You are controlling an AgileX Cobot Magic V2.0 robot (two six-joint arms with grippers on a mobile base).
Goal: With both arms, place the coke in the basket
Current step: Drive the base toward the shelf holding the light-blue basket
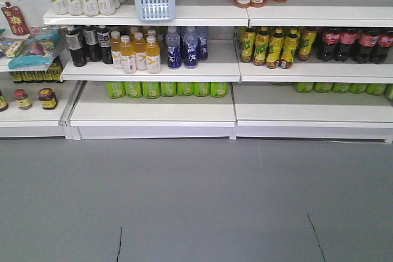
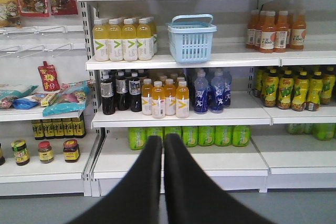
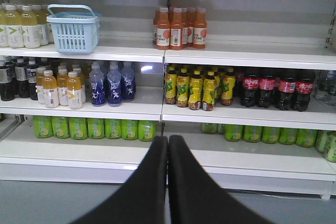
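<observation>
Shelving of white metal (image 1: 153, 111) fills all three views, stocked with drinks. One light blue plastic shopping basket with slotted sides (image 2: 191, 45) stands on a shelf above the left hand (image 2: 163, 140) and slightly to its right, with its flat handle raised over the rim. From the right hand (image 3: 168, 140) it sits high and well off to the left.

Each black hand has its two fingers pressed together, gripping nothing. The front view shows neither hand.

The left wrist view takes in three small lidded jars (image 2: 45, 151) far to the left of that hand and bagged snacks (image 2: 64, 99) above them. The right wrist view misses both. It shows instead four dark cola bottles with red labels (image 3: 277, 88) in a front row, up and to the right of the right hand, their white script too small to read. I cannot pick out an all-red coke bottle among them.

Orange juice bottles (image 2: 275, 30) on the basket's shelf carry labels that seem to read C100.
</observation>
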